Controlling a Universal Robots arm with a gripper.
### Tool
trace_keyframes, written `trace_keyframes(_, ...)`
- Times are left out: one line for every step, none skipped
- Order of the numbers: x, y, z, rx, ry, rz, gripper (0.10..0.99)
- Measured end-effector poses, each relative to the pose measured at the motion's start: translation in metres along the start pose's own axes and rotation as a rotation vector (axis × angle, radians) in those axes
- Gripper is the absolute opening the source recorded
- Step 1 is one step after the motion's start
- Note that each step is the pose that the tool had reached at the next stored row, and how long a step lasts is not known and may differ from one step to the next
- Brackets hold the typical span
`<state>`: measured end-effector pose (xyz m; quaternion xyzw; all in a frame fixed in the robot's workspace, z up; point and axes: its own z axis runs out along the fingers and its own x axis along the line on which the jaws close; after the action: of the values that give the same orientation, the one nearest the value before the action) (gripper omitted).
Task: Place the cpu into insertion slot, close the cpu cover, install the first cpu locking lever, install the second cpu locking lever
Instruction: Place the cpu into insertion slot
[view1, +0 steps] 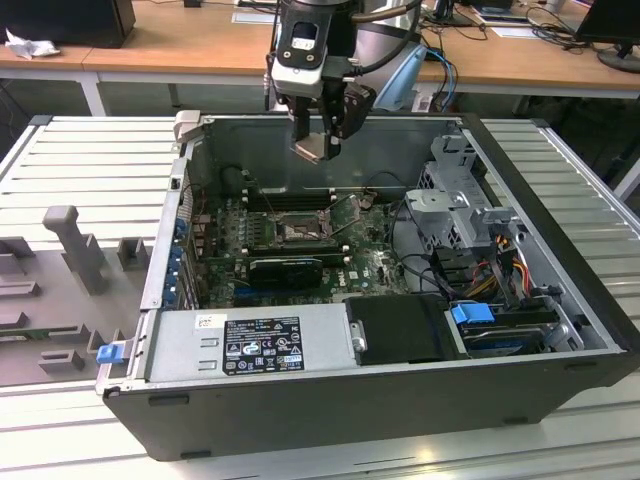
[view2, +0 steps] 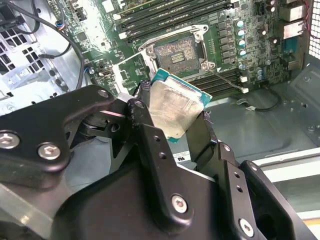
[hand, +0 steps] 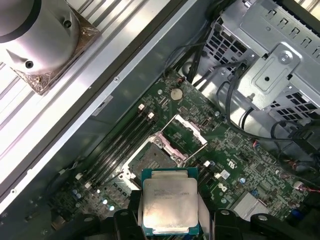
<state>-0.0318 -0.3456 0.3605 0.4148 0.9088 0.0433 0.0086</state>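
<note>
Gripper: we see the gripper (view1: 318, 150) high over the open computer case (view1: 560, 250), near the case's far wall in the exterior view.
Fingers: the two black fingers (view2: 142, 112) are closed onto opposite edges of the cpu (view2: 175, 107) and carry it between their tips. They are no wider apart than the chip itself.
Cpu: pale metal top with a green rim. It is clear in both wrist views (hand: 169, 205) and shows as a small pale square under the gripper in the exterior view (view1: 312, 150). It hangs in the air, apart from the board below and touching nothing but the fingers.
Insertion slot: the insertion slot (hand: 155, 160) on the green motherboard (view1: 370, 265) is bare, its contact field uncovered (view2: 180, 52). It lies below the cpu and a little ahead of it.
Cpu cover: the cpu cover (hand: 192, 129) stands swung up off the slot, and the board is visible through its open centre.
Locking lever: we note a thin metal locking lever (view2: 226, 80) lying out beside the slot, not latched.
Surroundings: black memory slots (view2: 170, 20) run alongside the slot. The case lies on a ribbed metal table (view1: 80, 150).
</note>
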Motion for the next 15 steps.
trace_keyframes(0.0000,0.0000,0.0000,0.000,-0.0003,0.004,0.533)
trace_keyframes(0.0000,0.0000,0.0000,0.000,-0.0006,0.007,0.533)
trace_keyframes(0.0000,0.0000,0.0000,0.000,-0.0009,0.011,0.533)
trace_keyframes(0.0000,0.0000,0.0000,0.000,-0.0012,0.015,0.533)
trace_keyframes(0.0000,0.0000,0.0000,0.000,-0.0016,0.019,0.533)
trace_keyframes(0.0000,0.0000,0.0000,0.000,-0.0018,0.022,0.533)
trace_keyframes(0.0000,0.0000,0.0000,-0.001,-0.0024,0.028,0.533)
trace_keyframes(0.0000,0.0000,0.0000,-0.001,-0.0027,0.031,0.533)
trace_keyframes(0.0000,0.0000,0.0000,-0.001,-0.0030,0.035,0.533)
trace_keyframes(0.0000,0.0000,0.0000,-0.001,-0.0035,0.041,0.533)
trace_keyframes(0.0000,0.0000,0.0000,-0.001,-0.0038,0.044,0.533)
trace_keyframes(0.0000,0.0000,0.0000,-0.001,-0.0041,0.049,0.533)
trace_keyframes(0.0000,0.0000,0.0000,-0.001,-0.0047,0.055,0.533)
trace_keyframes(0.0000,0.0000,0.0000,-0.001,-0.0053,0.062,0.533)
trace_keyframes(0.0000,0.0000,0.0000,-0.001,-0.0059,0.069,0.533)
